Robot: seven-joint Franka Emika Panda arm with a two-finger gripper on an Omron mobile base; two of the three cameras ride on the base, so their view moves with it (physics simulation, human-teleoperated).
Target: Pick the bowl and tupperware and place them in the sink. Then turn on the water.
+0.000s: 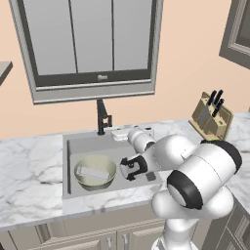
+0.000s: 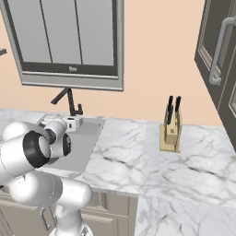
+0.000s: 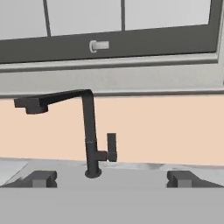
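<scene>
Base views flank arm, share sink (image 1: 93,146); hand view close, facing faucet (image 3: 89,135).

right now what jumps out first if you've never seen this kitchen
The big white robot arm fills the foreground, bent over the grey metal sink set in the white marble counter. In the basin sits a wide pale grey-green bowl with a flat pale lidded tupperware inside it. Behind stands a tall black faucet, no water running.
</scene>
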